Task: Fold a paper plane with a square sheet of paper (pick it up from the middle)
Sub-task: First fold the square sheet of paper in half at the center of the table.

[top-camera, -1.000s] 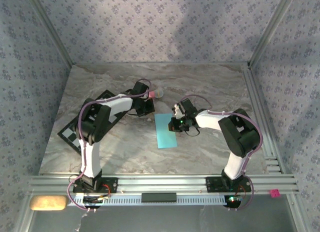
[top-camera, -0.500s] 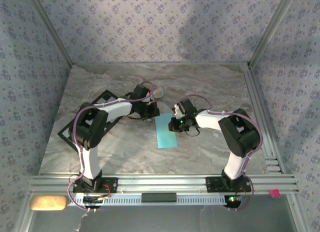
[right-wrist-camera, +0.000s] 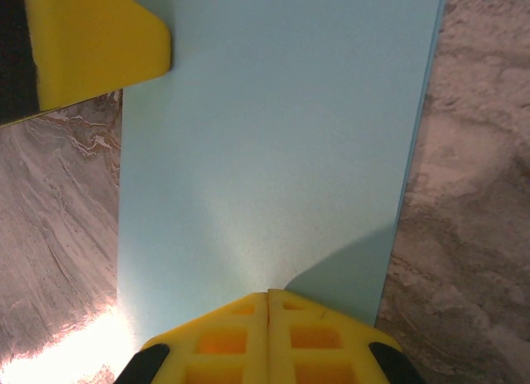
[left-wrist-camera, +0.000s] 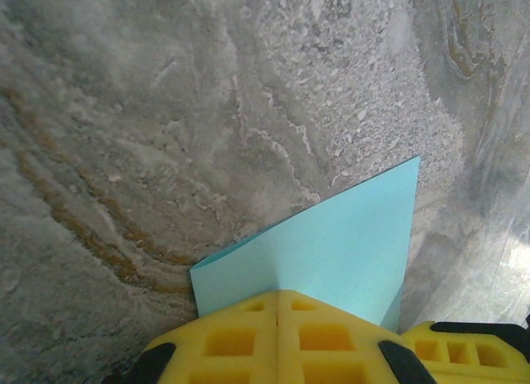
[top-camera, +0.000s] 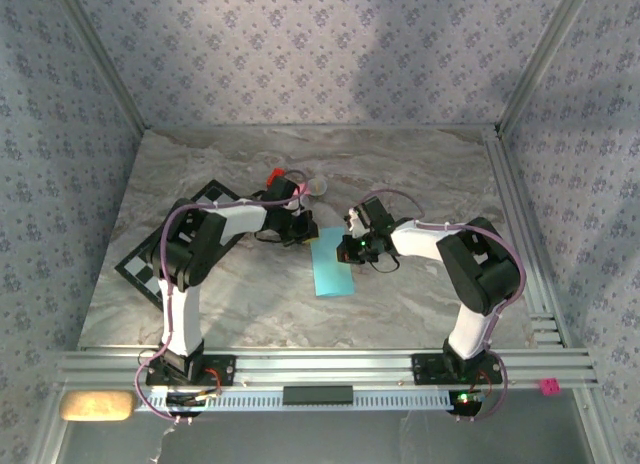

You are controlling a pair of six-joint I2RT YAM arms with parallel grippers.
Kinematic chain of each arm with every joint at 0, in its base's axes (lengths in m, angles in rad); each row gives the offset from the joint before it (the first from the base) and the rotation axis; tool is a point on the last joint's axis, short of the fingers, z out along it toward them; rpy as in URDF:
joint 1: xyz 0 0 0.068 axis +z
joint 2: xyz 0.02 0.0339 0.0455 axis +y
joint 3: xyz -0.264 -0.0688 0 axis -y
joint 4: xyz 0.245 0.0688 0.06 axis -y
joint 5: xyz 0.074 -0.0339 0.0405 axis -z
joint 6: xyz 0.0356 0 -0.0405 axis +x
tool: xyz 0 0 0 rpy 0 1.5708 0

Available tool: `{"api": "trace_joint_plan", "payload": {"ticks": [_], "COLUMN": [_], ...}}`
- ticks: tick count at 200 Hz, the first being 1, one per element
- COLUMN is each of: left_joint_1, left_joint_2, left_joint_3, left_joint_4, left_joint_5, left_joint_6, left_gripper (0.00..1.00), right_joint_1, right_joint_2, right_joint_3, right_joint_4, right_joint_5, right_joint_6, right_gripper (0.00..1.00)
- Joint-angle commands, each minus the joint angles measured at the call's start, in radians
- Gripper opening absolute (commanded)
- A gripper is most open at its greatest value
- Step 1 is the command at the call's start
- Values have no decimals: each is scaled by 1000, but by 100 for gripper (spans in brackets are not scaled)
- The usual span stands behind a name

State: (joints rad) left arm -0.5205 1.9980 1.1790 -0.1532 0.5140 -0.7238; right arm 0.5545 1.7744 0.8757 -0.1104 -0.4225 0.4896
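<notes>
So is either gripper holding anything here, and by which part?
Cannot tell. The paper lies folded; the left gripper is shut at its edge, the right gripper shut over it. Whether they pinch it or just press on it is unclear.

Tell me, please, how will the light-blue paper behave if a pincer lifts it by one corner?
The paper looks thin and lies folded on the table, so it would probably be floppy and very light. On this smooth-looking stone it may slide when pushed; the right pincer, set on it, likely hinders that.
</notes>
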Motion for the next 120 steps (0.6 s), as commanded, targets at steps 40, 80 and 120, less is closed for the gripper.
{"api": "trace_joint_plan", "payload": {"ticks": [40, 80, 120], "left_joint_1": [48, 55, 54], "left_joint_2": [35, 32, 18], "left_joint_3": [18, 28, 37], "left_joint_4": [33, 29, 67], "left_joint_5": [-152, -181, -183], "left_joint_6": [-46, -52, -74], "left_gripper": [0, 0, 1], "right_joint_1": [4, 1, 2], "right_joint_2": [80, 80, 75], "right_joint_3": [-83, -87, -92], "right_joint_4": [-234, -233, -227], "right_joint_5": [142, 141, 141], "right_joint_6": [0, -1, 3], "right_gripper": [0, 0, 0]}}
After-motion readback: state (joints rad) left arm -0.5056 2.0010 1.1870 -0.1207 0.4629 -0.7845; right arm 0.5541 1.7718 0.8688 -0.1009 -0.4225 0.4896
